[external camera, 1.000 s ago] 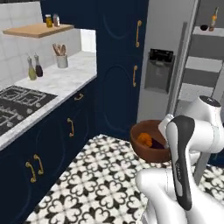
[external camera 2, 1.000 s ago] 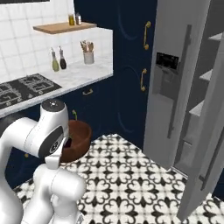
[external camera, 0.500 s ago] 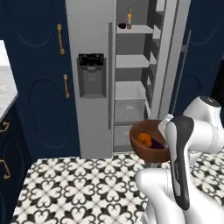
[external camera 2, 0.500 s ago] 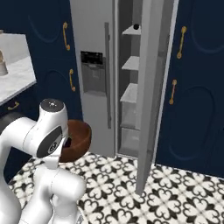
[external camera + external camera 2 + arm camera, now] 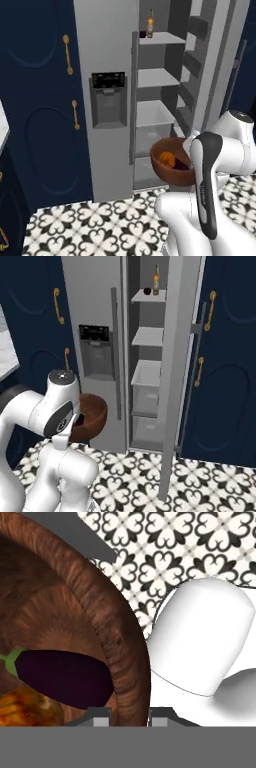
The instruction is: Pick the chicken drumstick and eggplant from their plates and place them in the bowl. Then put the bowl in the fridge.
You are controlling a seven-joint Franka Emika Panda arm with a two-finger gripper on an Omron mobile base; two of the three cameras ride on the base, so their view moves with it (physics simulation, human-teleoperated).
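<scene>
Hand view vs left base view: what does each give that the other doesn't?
Hand view alone: the eggplant clearly, purple body and green stem, lying beside the chicken drumstick, and the gripper shut on the bowl rim.

Left base view alone: the fridge with its door open, grey shelves, a bottle on the top shelf, and navy cabinets with gold handles.

Both: the bowl with the orange drumstick inside, and the patterned floor.

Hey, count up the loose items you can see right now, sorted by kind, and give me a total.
Bowl: 1
Drumstick: 1
Eggplant: 1
Bottle on the fridge top shelf: 1
Small dark item beside the bottle, kind unclear: 1
Total: 5
</scene>
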